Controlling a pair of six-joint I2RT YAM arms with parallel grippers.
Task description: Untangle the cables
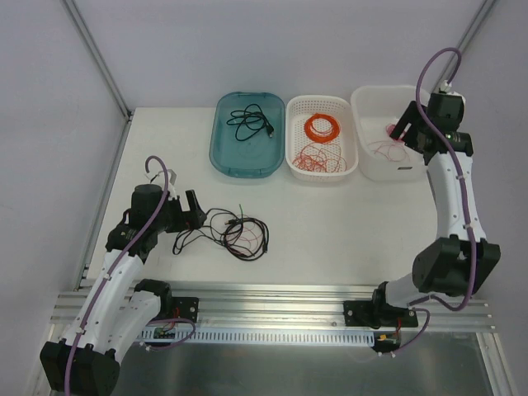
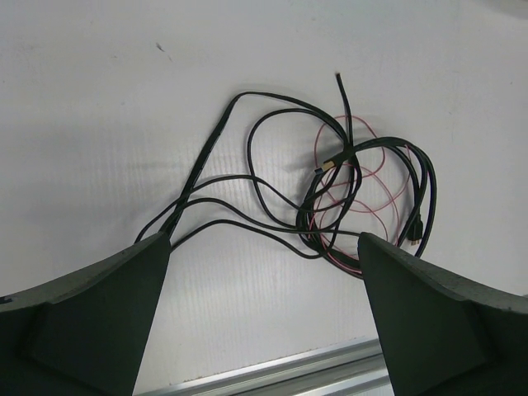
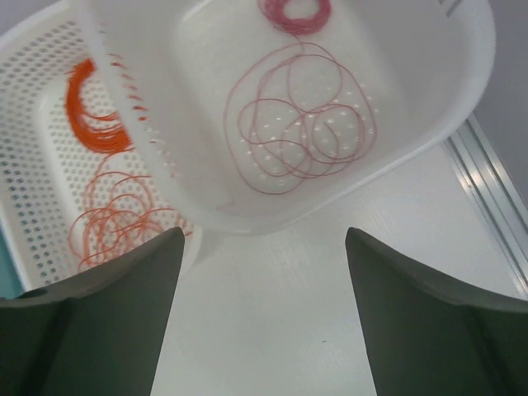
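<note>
**My left gripper (image 2: 264, 247) is wide open over the messy cables (image 2: 330, 198) on the table (image 1: 346, 239).**

The cables lie just past my left fingertips, black strands (image 2: 247, 186) looped around a thin pink wire (image 2: 375, 194). I think I should pinch one strand near a loose end, not the knot, and pull slowly. The blue tray (image 1: 223, 157) holds a black cord (image 1: 250, 122). The holey basket (image 1: 293, 161) holds an orange ring (image 1: 322, 127) and loose orange wire (image 1: 312, 158). The white tub (image 1: 367, 161) holds a small pink ring (image 3: 295, 12) and loose pink wire (image 3: 301, 124). My right gripper (image 3: 264, 235) is over that tub, wide open and holding nothing.
</note>
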